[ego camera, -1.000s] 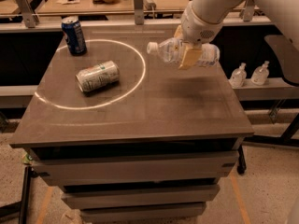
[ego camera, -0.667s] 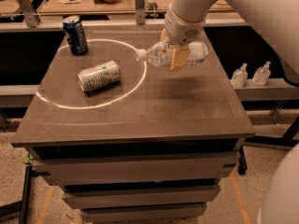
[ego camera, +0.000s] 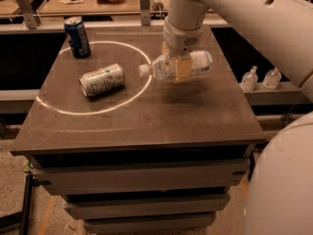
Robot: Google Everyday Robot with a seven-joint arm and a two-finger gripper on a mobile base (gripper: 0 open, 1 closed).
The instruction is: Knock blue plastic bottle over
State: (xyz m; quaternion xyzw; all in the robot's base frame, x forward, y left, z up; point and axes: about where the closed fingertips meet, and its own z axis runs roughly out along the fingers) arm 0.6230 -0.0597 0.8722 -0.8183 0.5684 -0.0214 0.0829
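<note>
The blue plastic bottle [ego camera: 201, 64] is clear with a white cap and lies horizontal, cap pointing left, near the middle of the dark table [ego camera: 146, 116]. My gripper [ego camera: 180, 71] comes down from above and is shut on the bottle's middle. One tan finger [ego camera: 184, 70] crosses the front of the bottle. The bottle appears to hang slightly above the tabletop, with a shadow under it.
A silver-green can [ego camera: 102, 80] lies on its side inside a white circle marked on the table [ego camera: 73, 111]. A dark blue soda can [ego camera: 77, 36] stands upright at the back left. Two small bottles [ego camera: 249, 79] stand on a ledge to the right.
The gripper and the bottle have moved together to the left and lower, toward the white circle's right edge. The cans have not moved.
</note>
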